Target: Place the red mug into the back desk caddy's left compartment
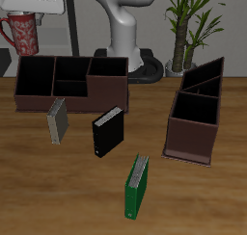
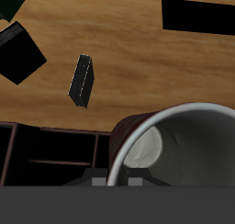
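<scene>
The red mug (image 1: pixel 19 33), red with pale speckles, hangs in the air at the table's back corner, held from above by my gripper (image 1: pixel 26 15), which is shut on its rim. It is above and just outside the end of the back desk caddy (image 1: pixel 104 83), a long low dark-brown box. The caddy's left compartment (image 1: pixel 34 77), the big square dark cell, lies just below and in front of the mug. In the wrist view the mug's grey-white inside (image 2: pixel 179 145) fills the lower right of the frame under my gripper (image 2: pixel 117 179), with caddy cells (image 2: pixel 50 145) beside it.
A grey book (image 1: pixel 58 119), a black book (image 1: pixel 108 132) and a green book (image 1: pixel 137 186) stand in front of the long caddy. A second brown caddy with slanted dividers (image 1: pixel 197 133) stands at the other side. A potted plant (image 1: pixel 188 27) is behind it.
</scene>
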### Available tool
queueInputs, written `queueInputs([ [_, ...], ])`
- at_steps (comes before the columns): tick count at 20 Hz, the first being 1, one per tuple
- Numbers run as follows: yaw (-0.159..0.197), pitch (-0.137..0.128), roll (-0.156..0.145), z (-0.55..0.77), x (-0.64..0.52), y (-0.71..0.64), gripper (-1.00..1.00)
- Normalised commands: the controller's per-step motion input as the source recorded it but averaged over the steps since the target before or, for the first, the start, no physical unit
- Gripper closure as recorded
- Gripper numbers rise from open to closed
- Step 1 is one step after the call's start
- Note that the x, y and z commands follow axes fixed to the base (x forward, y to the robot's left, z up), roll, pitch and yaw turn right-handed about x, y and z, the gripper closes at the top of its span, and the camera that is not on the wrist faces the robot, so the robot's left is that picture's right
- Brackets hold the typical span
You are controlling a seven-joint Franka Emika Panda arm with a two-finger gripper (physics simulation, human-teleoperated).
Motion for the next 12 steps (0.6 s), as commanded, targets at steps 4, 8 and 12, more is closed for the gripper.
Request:
queueInputs([
  [4, 0.035, -0.015, -0.012, -0.04, -0.16, -0.17, 1.0],
  [8, -0.042, 0.009, -0.053, -0.12, -0.1, -0.21, 1.0],
  [12, -0.063, 0.012, -0.106, -0.17, -0.05, -0.2, 1.0],
])
